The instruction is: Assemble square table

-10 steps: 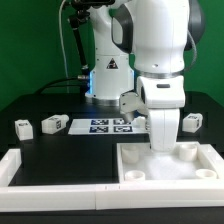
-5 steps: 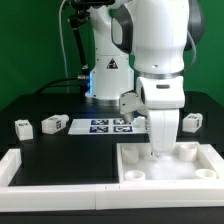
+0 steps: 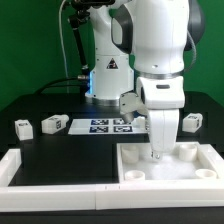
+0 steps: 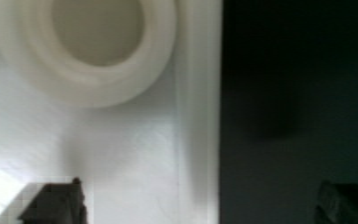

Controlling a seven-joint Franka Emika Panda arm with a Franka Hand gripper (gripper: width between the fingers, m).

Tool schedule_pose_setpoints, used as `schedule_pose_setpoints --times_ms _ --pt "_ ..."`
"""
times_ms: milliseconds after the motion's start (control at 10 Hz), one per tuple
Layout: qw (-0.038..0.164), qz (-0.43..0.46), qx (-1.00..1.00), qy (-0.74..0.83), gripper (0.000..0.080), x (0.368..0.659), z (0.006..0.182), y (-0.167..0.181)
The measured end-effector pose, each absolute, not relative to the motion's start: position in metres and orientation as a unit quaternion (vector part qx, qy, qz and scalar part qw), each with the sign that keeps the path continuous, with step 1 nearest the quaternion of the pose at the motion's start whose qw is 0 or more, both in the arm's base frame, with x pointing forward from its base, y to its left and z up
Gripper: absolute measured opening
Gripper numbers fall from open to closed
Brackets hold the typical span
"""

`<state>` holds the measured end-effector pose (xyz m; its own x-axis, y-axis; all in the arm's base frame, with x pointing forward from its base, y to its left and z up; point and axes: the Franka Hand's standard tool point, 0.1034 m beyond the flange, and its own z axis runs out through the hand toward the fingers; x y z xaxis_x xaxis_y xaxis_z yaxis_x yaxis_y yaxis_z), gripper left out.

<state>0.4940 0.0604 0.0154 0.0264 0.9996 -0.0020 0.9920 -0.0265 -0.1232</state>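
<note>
Fingers (image 3: 155,150): spread open, gripping nothing | Square slab (image 3: 165,174): directly beneath, seated against corner rails (image 3: 60,166), likely to stop sliding | Legs (image 3: 53,125): well apart on tabletop (image 3: 70,143), not yet fitted.

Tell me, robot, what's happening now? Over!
End effector open, holding nothing. Square table top flat, visible sockets empty. Legs lying loose. Nothing seen blocking.

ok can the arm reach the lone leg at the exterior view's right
Probably yes: that leg stands in the open on the black table, nothing over it, and the end effector is open and empty close by.
</note>
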Motion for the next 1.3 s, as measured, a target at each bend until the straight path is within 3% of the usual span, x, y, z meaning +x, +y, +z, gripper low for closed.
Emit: schedule_pose_setpoints --times_ms 300,600,800,1300 --pt "0.043 0.044 -0.716 -0.696 0.0649 0.494 0.016 0.060" --pt "0.021 0.040 -0.769 -0.637 0.0649 0.478 0.048 0.072" --pt "0.021 0.063 -0.845 -0.530 0.0649 0.465 0.063 0.079" --pt "0.011 0.063 -0.929 -0.365 0.0649 0.465 0.065 0.086"
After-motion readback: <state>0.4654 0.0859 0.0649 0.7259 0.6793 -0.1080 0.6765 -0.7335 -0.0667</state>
